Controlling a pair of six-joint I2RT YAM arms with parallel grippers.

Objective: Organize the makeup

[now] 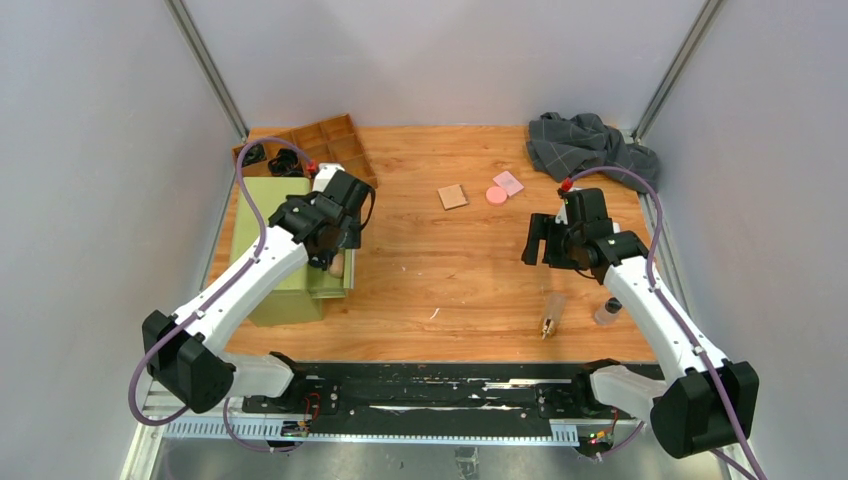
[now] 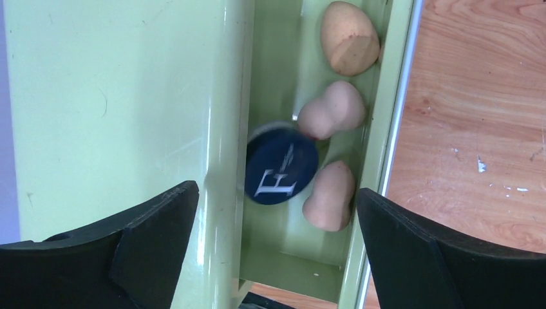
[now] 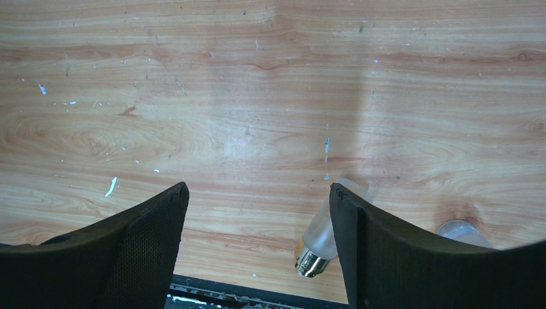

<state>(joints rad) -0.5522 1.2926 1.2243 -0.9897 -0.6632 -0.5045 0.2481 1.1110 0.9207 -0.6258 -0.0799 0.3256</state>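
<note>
My left gripper (image 1: 335,245) (image 2: 277,193) hangs open over the narrow compartment of the green box (image 1: 285,260) (image 2: 116,96). In that compartment lie a round dark compact with a silver letter (image 2: 281,166), blurred, and three beige sponges (image 2: 349,38). Nothing sits between the left fingers. My right gripper (image 1: 548,250) (image 3: 257,190) stands open above the bare table. A clear tube with a silver end (image 1: 550,312) (image 3: 320,237) lies just inside its right finger. A black-capped bottle (image 1: 608,311) stands to the tube's right. A tan square pad (image 1: 452,196), a pink disc (image 1: 495,194) and a pink square pad (image 1: 508,183) lie mid-table at the back.
A wooden divided tray (image 1: 325,140) holding dark items sits at the back left behind the green box. A crumpled grey checked cloth (image 1: 590,145) lies at the back right. A black rail (image 1: 430,385) runs along the near table edge.
</note>
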